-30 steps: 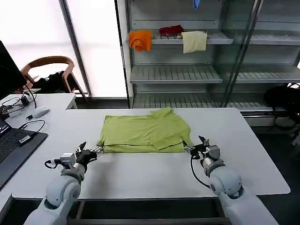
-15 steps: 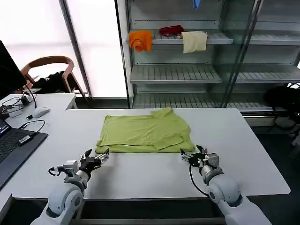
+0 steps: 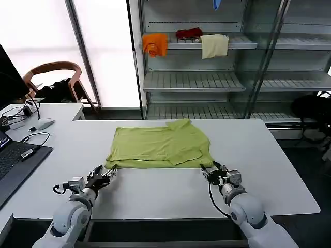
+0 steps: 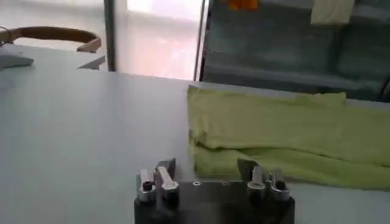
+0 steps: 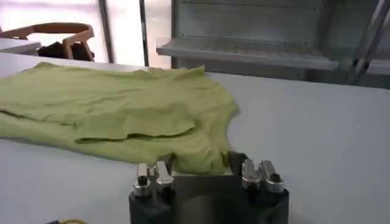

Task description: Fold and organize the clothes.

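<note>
Folded T-shirt (image 3: 159,146) on table (image 3: 269,155), left gripper (image 3: 107,172) and right gripper (image 3: 209,171) fingers spread, laptop (image 3: 15,160) leftward

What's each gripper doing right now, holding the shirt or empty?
Left gripper: open, empty, at the T-shirt's near left corner.
Right gripper: open around the near right corner.

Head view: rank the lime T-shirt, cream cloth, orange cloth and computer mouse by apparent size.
1. lime T-shirt, by far the largest
2. cream cloth
3. orange cloth, close to the cream one
4. computer mouse
The shelf cloths sit farther away, so true sizes are unsure.
</note>
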Controlling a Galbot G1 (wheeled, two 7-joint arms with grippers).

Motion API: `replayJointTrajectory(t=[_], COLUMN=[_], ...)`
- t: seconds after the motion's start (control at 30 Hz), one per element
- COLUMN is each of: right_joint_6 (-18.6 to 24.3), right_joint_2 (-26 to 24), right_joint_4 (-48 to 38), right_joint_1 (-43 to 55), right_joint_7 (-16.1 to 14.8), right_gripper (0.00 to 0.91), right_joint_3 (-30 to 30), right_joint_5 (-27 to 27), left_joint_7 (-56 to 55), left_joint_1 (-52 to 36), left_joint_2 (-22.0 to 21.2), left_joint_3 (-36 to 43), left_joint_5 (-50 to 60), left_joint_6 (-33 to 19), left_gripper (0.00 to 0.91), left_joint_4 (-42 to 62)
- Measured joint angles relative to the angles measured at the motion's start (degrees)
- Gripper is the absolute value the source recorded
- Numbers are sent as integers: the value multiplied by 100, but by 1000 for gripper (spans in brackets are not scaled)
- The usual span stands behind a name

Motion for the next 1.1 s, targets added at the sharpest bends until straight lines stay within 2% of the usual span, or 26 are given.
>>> replayJointTrajectory(t=[0.07,0.23,0.3,0.37,0.73,1.1], right_joint_6=[10,28,37,40,-8,-223], right_joint_2=[-13,-35,-45,-60,-199,-551], right_joint_4=[1,21,26,43,232,873], right_joint_1=[-6,-12,-12,-13,-110,-588], right_joint_7=[-3,-5,-5,-5,-14,43], right_gripper=[151,60,60,0,0,0], right_joint_3=[0,2,8,11,72,196], right_joint_5=[-9,-14,-14,-15,52,278], left_joint_7=[11,55,77,101,48,-307], left_joint_1=[-11,-16,-12,-2,86,528], left_joint_2=[-6,-2,0,14,97,269], left_joint_3=[3,12,18,19,26,-135], left_joint_5=[2,6,19,36,105,175], left_joint_6=[-16,-39,-53,-66,-109,72], left_gripper=[20,0,0,0,0,0], left_joint_4=[45,96,115,123,-20,-747])
